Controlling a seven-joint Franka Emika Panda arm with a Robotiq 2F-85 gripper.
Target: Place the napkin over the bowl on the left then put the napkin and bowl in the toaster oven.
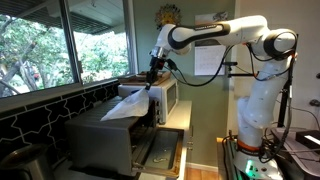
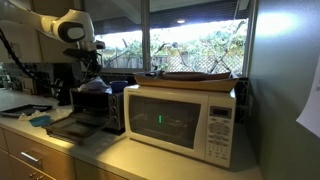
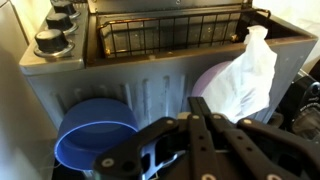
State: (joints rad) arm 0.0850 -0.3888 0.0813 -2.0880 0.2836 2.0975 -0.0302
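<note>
- The napkin [image 3: 243,80] is white, thin and limp. It hangs in a loose crumple with a twisted tail, so it should weigh almost nothing, sag wherever it is unsupported and swing as the arm moves.
- The tool [image 3: 200,125] has its fingers drawn together low in the wrist view. The napkin's near edge seems pinched between them, and in an exterior view the napkin trails down from the tool above the toaster oven [image 1: 105,145].
- Held by one edge like this, it will probably drape rather than spread, so it would be best lowered slowly onto the rim.
- The blue bowl [image 3: 95,140] stands uncovered on the oven's ribbed grey top, to the left in the wrist view. It looks rigid, smooth and probably light.
- A lilac bowl [image 3: 203,85] sits beside it, partly hidden behind the napkin. I cannot tell whether the two touch.
- A smooth bowl wall may slip, so pinching the rim with cloth and wall together looks like the surest hold.
- The oven cavity is open and its wire rack [image 3: 170,35] is bare.
</note>
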